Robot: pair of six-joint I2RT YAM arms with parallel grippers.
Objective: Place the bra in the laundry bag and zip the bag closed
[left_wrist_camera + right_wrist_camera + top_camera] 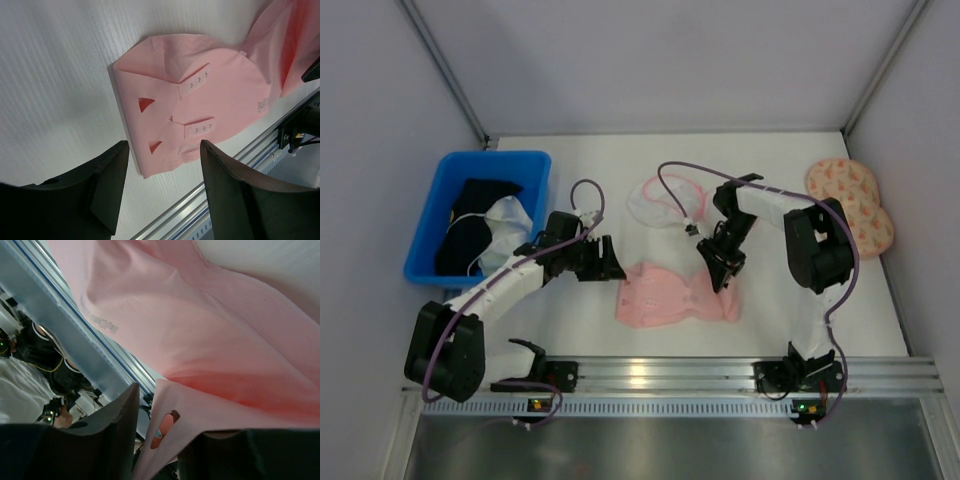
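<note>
Bra [210, 365] in right tool [165, 440]

The bra [676, 296] lies on the tabletop [770, 330] near its front edge — the bag [665, 203] just behind it. The left gripper [610, 262] is beside the bra's left end, the right gripper [723, 272] at its right. A bin [430, 215] holding garments [480, 225] sits far left.

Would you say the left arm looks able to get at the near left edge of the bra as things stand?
Probably yes: the left hand hangs open just short of the bra, whose left edge lies flat on the table with nothing between. The right hand is at the far end.
</note>
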